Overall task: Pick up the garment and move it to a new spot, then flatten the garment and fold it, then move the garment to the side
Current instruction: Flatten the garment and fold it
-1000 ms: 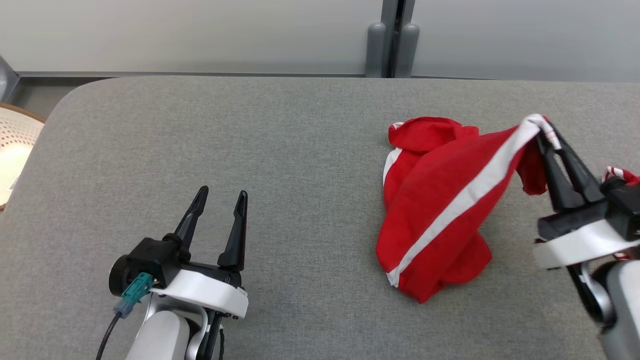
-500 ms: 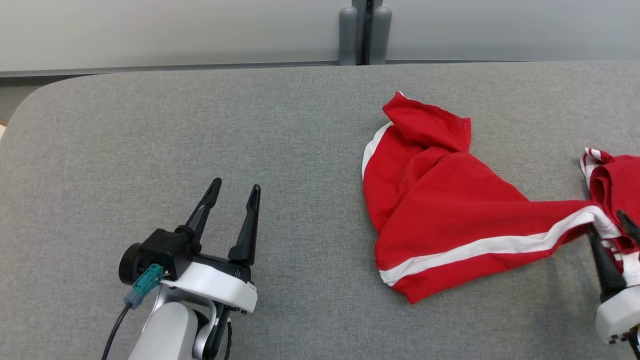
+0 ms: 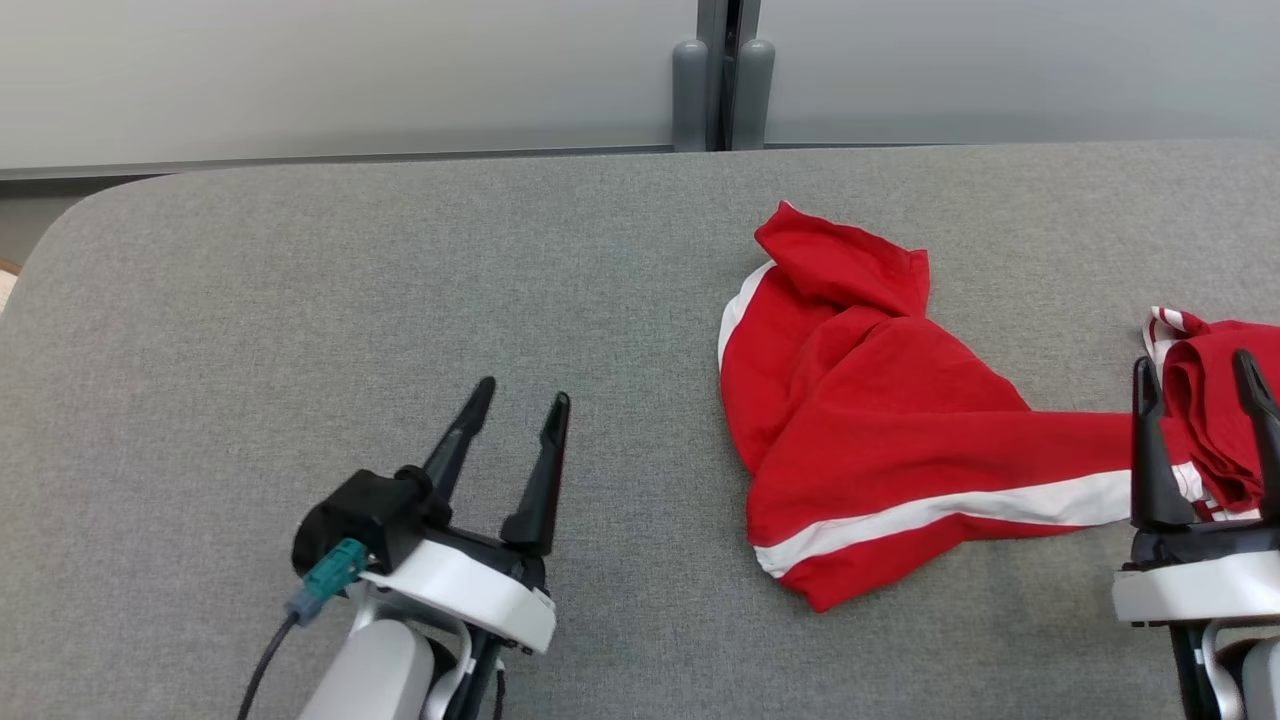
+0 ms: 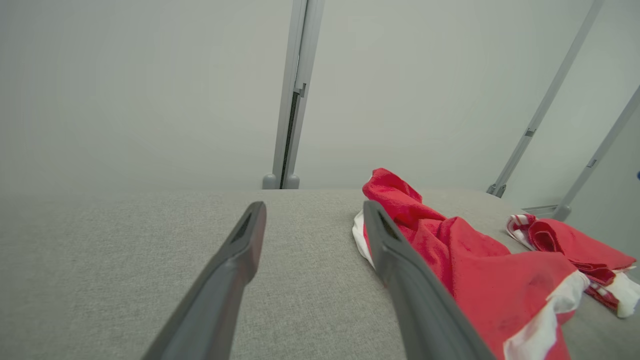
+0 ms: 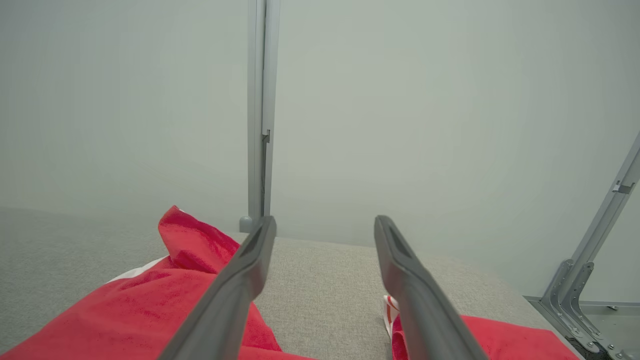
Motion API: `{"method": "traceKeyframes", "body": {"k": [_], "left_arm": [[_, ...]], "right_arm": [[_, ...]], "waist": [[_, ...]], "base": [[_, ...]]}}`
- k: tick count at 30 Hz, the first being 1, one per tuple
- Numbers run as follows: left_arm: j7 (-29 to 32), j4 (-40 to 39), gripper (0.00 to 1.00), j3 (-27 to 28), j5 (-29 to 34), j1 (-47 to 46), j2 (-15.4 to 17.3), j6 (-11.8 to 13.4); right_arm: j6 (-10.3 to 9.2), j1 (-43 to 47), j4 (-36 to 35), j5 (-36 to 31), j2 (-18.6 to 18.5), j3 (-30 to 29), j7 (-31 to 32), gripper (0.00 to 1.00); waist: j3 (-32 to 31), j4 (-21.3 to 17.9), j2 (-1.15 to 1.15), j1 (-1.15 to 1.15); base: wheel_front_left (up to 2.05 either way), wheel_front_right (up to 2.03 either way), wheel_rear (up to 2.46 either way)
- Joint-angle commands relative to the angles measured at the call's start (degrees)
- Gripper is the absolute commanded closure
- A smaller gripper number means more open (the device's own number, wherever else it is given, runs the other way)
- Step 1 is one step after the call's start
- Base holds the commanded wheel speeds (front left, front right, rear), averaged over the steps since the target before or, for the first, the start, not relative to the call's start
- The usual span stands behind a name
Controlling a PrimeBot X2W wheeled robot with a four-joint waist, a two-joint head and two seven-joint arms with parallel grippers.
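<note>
The red garment (image 3: 880, 400) with a white stripe lies spread and rumpled on the right half of the grey table (image 3: 400, 280), with a separate folded red cloth at the far right. My right gripper (image 3: 1198, 372) stands open over the garment's striped right end and the folded cloth beside it, fingers apart with nothing held between them. The right wrist view shows the garment (image 5: 150, 305) below and to the left of the spread fingers. My left gripper (image 3: 522, 396) is open over bare table, well left of the cloth. In the left wrist view the garment (image 4: 480, 270) lies to the right of its fingers.
A grey wall with a vertical metal post (image 3: 715, 70) runs behind the table's far edge. The table's rounded left corner (image 3: 60, 230) is in view. Angled metal struts (image 4: 545, 105) stand off the right end.
My right gripper has opened and let go of the striped edge, which now lies on the table. My left gripper has moved slightly right. The camera shifted a little.
</note>
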Motion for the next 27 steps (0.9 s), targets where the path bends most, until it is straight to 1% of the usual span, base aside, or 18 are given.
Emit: {"method": "traceKeyframes", "body": {"k": [1, 5, 6, 7, 9, 10, 14, 17, 19, 27], "left_arm": [[-0.1, 0.6, 0.0, -2.2, -1.8, 0.6, 0.2, -0.4], [0.3, 2.3, 0.0, -8.7, -7.2, -0.9, 0.2, -0.9], [0.3, 2.3, 0.0, -8.7, -7.2, -0.9, 0.2, -0.9], [1.1, 2.5, 0.0, -11.0, -8.8, -1.4, 0.1, -1.0], [3.8, 2.5, 0.0, -15.3, -13.6, -2.2, 0.2, -1.4], [6.1, 3.0, 0.0, -17.5, -15.4, -2.7, 0.2, -1.4], [12.3, 4.5, 0.0, -23.6, -20.3, -5.4, 0.2, -1.5], [14.3, 6.6, 0.0, -25.2, -22.3, -7.4, 0.3, -1.3], [14.8, 8.7, 0.0, -25.7, -22.2, -8.8, 0.3, -0.1], [16.7, 13.0, 0.0, -29.0, -26.0, -11.6, 0.2, -0.4]], "right_arm": [[-0.03, 0.3, -0.5, -0.5, 0.8, 0.4, -0.6, 0.0], [-0.03, 0.1, -0.6, -1.5, 2.1, 1.1, -1.0, 0.0], [-0.03, 0.1, -0.6, -1.5, 2.1, 1.1, -1.0, 0.0], [-0.03, 0.0, -0.5, -1.7, 2.3, 1.1, -1.1, 0.0], [-0.03, -0.4, -0.4, -1.7, 2.3, 0.9, -1.2, 0.0], [-0.03, -0.7, -0.3, -1.8, 2.3, 0.6, -1.2, 0.0], [-0.03, -1.2, -0.1, -2.2, 2.6, -0.1, -1.3, 0.0], [-0.03, -1.7, 0.1, -2.2, 2.7, 0.2, -1.4, 0.0], [-0.03, -1.9, 0.3, -2.3, 2.8, 0.3, -1.5, 0.0], [-0.03, -2.6, 0.9, -2.4, 3.5, 0.0, -1.6, 0.0]], "waist": [[-0.2, -0.2, 0.0, 0.0], [0.1, -0.7, 0.0, 0.0], [0.1, -0.7, 0.0, 0.0], [0.2, -0.9, 0.0, 0.0], [0.6, -1.4, 0.0, 0.0], [0.9, -1.6, 0.0, 0.0], [2.1, -2.8, 0.0, 0.0], [2.9, -3.9, 0.0, 0.0], [3.4, -4.6, 0.0, 0.0], [4.3, -5.9, 0.0, 0.0]], "base": [[0.0, 0.0, 0.0], [0.0, 0.0, 0.0], [0.0, 0.0, 0.0], [0.0, 0.0, 0.0], [0.0, 0.0, 0.0], [0.0, 0.0, 0.0], [0.0, 0.0, 0.0], [0.0, 0.0, 0.0], [0.0, 0.0, 0.0], [0.0, 0.0, 0.0]]}}
